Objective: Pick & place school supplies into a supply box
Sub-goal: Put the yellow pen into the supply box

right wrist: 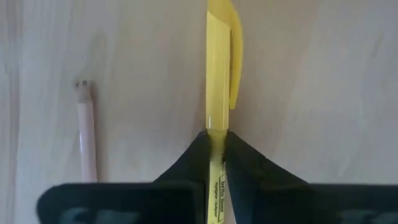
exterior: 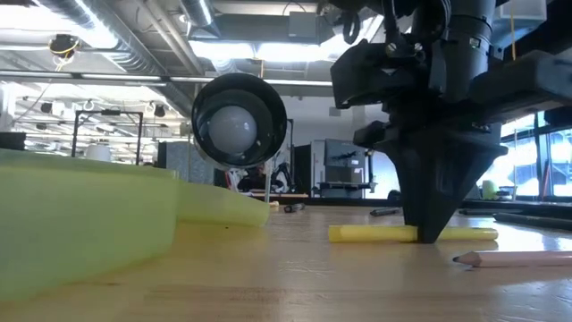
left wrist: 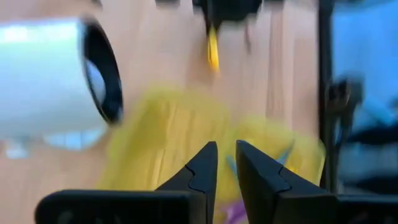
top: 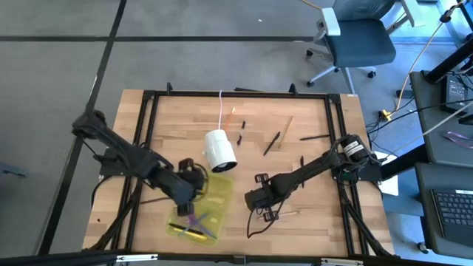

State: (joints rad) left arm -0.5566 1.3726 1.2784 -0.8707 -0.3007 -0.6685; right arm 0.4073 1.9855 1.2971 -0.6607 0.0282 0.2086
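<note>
A yellow highlighter (right wrist: 219, 74) lies flat on the wooden table, with my right gripper (right wrist: 216, 138) shut on it. It also shows in the low view, highlighter (exterior: 375, 233) under my right gripper (exterior: 427, 234). A wood-coloured pencil (right wrist: 87, 140) lies beside it. The yellow-green supply box (top: 201, 210) sits near the front edge with purple scissors (top: 195, 219) inside. My left gripper (left wrist: 225, 148) hovers over the box with a narrow gap between its fingers and nothing in it. My right gripper pinches the highlighter's barrel (right wrist: 217, 127) between its two fingers, just below the cap and clip. The fingers come from above, pointing down, and lie across the barrel. The highlighter lies level on the table (exterior: 357, 268).
A white cylinder (top: 219, 150) on a cord hangs above the table just beyond the box, its dark open end toward the front. Several dark pens (top: 272, 142) and a wooden piece (top: 287, 131) lie scattered at the far side. A black frame (top: 336, 133) borders the table.
</note>
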